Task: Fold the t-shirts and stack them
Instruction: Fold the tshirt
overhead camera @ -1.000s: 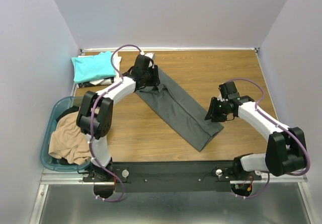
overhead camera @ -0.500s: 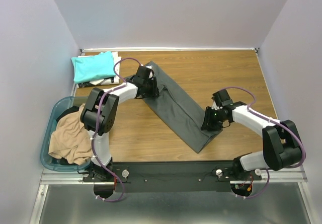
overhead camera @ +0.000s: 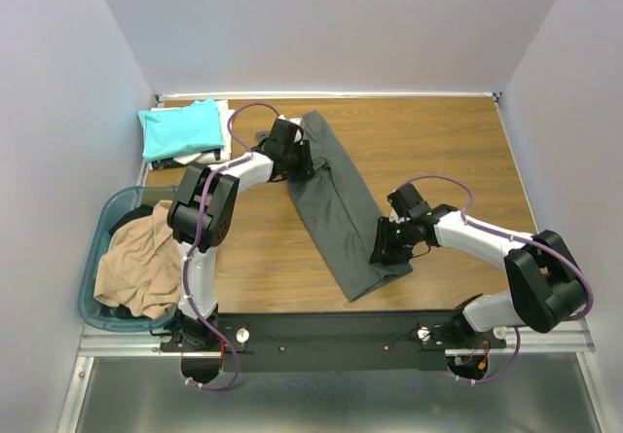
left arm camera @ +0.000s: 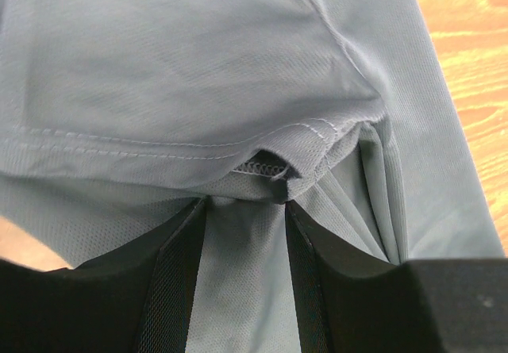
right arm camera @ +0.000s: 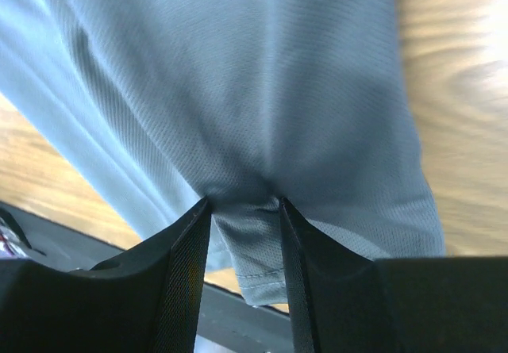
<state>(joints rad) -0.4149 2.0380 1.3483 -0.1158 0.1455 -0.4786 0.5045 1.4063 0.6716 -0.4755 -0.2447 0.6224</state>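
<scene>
The dark grey t-shirt (overhead camera: 341, 204) lies as a long folded strip across the middle of the table, running from far left to near right. My left gripper (overhead camera: 304, 165) is part open on its far end, and cloth bunches between the fingers (left arm camera: 246, 210). At the near end my right gripper (overhead camera: 382, 253) is part open around a fold, whose hem hangs between the jaws (right arm camera: 244, 210). A folded teal t-shirt (overhead camera: 180, 127) rests on a white one (overhead camera: 227, 124) at the far left corner. The tan t-shirt (overhead camera: 136, 268) is crumpled in the basket.
A blue-green plastic basket (overhead camera: 93, 258) stands off the table's left edge by the left arm's base, with dark cloth under the tan shirt. Bare wood (overhead camera: 438, 141) shows to the right of the strip. White walls close in the table on three sides.
Both grippers have swung the grey strip: the right one moved left and toward the near edge, and the left one barely moved sideways. The strip now lies steeper.
</scene>
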